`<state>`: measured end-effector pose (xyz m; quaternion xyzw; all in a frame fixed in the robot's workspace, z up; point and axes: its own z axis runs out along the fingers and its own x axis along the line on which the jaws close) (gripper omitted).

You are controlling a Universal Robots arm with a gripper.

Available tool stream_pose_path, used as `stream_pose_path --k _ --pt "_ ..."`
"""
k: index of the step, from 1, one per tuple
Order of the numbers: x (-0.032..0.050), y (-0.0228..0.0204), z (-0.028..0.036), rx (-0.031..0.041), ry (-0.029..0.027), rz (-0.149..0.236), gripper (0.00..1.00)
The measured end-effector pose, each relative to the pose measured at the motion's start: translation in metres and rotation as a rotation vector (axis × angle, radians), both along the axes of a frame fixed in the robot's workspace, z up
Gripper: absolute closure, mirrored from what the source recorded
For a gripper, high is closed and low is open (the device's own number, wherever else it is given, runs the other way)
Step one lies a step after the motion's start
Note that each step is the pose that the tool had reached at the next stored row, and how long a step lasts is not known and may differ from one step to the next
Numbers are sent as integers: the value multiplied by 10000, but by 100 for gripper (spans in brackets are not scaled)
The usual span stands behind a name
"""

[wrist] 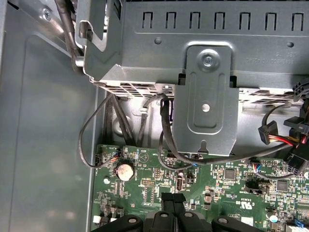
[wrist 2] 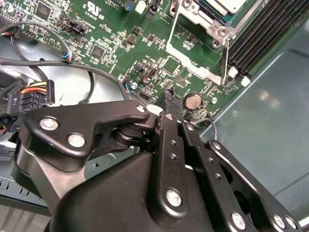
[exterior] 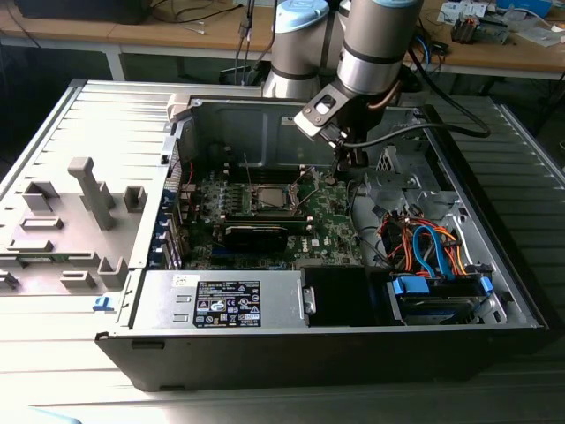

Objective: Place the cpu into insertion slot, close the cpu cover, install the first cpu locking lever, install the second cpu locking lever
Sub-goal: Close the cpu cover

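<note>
In the exterior view, the black two-fingered gripper (exterior: 342, 175) is held low over the green circuit board (exterior: 331, 221), at three o'clock from the square, silver-rimmed insertion slot (exterior: 269, 196). In the second wrist view, its fingers (wrist 2: 170, 125) are clenched together on nothing. The flat silvery-grey cpu (wrist 2: 226, 4) is lodged in the slot, and the thin silvery cpu cover (wrist 2: 195, 65) is raised beside it. In the first wrist view, a round silver coin cell (wrist: 125, 170) is seen near the fingertips.
</note>
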<state>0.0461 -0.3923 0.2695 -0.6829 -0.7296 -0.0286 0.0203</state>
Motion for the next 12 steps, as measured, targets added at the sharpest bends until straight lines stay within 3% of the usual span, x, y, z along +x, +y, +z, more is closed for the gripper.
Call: stream_pose_path --k 12 --pt "-15 0 -22 0 0 0 89"
